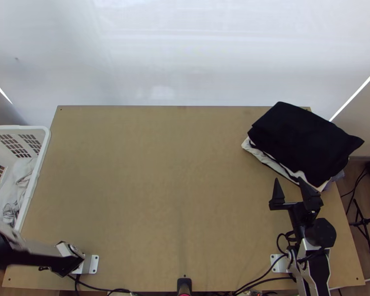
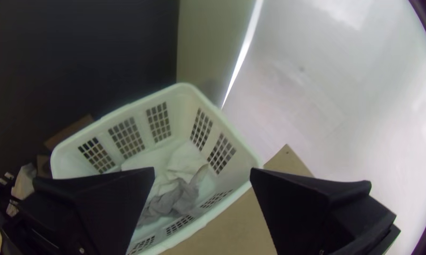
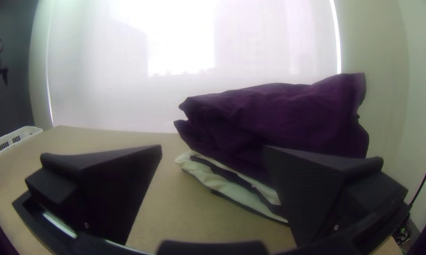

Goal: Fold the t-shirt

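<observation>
Tee (prob. the wh./grey cloth) lay bunched in basket; prob. light, soft, limp, best pinched at upper fold. L gripper & R gripper: jaws wide apart, nothing held.

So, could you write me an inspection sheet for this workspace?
Surface: light wooden table.
Job's things: dark folded garment atop white fabric, far right corner; crumpled cloths in laundry basket, left. T-shirt: cannot tell which.
Clutter: black device, near edge.
Left hand: open, facing basket.
Right hand: open, near the stack.
Cables: black, along near edge.
Surroundings: white screen behind.
</observation>
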You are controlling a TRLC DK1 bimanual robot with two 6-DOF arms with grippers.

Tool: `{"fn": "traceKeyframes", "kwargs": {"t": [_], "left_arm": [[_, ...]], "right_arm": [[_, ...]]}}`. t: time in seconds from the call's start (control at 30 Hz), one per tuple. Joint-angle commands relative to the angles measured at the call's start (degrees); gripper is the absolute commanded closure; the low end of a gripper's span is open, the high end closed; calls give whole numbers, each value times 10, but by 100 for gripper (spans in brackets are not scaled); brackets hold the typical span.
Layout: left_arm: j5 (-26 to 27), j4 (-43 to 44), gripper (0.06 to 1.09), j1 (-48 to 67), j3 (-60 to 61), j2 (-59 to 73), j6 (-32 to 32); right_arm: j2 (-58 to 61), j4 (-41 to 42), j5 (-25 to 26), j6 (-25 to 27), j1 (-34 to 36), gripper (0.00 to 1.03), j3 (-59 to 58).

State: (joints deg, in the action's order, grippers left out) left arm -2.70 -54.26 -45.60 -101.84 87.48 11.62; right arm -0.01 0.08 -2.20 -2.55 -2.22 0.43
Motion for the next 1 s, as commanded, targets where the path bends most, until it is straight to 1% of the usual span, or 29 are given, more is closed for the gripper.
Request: {"fn": "traceKeyframes", "kwargs": {"t": [0.0,0.07,0.2,0.33,0.37,0.43,0.47,0.63,0.77,0.87,0.97], "left_arm": [[19,-124,10,-111,-137,213,8],[18,-143,10,-125,-155,263,-1],[25,-135,10,-142,-170,352,-47],[48,-110,10,-161,-197,435,-63],[70,-103,10,-162,-204,451,-80],[84,-70,10,-161,-207,473,-108],[91,-49,10,-160,-211,487,-110],[93,-1,10,-150,-282,580,-128],[94,64,10,-137,-283,620,-165],[94,98,10,-126,-285,648,-185],[105,102,10,-113,-286,669,-208]], "right_arm": [[0,0,0,0,0,4,0],[0,0,0,0,0,4,0],[0,0,0,0,0,4,0],[0,0,0,0,0,4,0],[0,0,0,0,0,4,0],[0,0,0,0,0,4,0],[0,0,0,0,0,4,0],[0,0,0,0,0,4,0],[0,0,0,0,0,4,0],[0,0,0,0,0,4,0],[0,0,0,0,0,4,0]]}}
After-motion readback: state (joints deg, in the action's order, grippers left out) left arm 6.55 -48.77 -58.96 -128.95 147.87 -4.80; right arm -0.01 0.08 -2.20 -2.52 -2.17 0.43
